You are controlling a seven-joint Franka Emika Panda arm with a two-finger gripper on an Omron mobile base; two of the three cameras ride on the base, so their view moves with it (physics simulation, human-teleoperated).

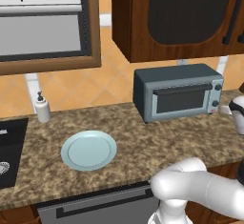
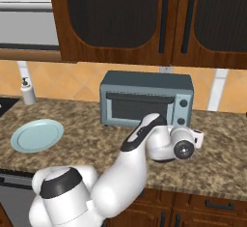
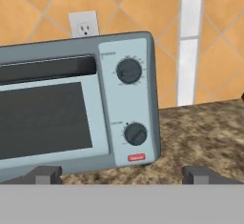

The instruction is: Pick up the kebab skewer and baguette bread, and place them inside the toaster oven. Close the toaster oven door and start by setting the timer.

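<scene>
The slate blue-grey toaster oven (image 1: 178,92) (image 2: 144,100) (image 3: 71,108) stands on the granite counter against the tiled wall. Its dark glass door (image 1: 183,99) (image 3: 43,118) is shut, with the bar handle along the top. On its right panel sit an upper knob (image 3: 129,70) and a lower knob (image 3: 135,133). My gripper (image 3: 123,175) is open and empty, low over the counter in front of the oven's right side, a short way off it. The hand (image 2: 195,136) sits at the oven's right front corner. The kebab skewer and the baguette bread are out of view.
An empty pale blue plate (image 1: 88,150) (image 2: 37,135) lies on the counter left of the oven. A soap dispenser (image 1: 42,107) stands by the sink (image 1: 9,147) at far left. Dark wood cabinets (image 2: 120,18) hang above. A wall outlet (image 3: 83,25) is behind the oven.
</scene>
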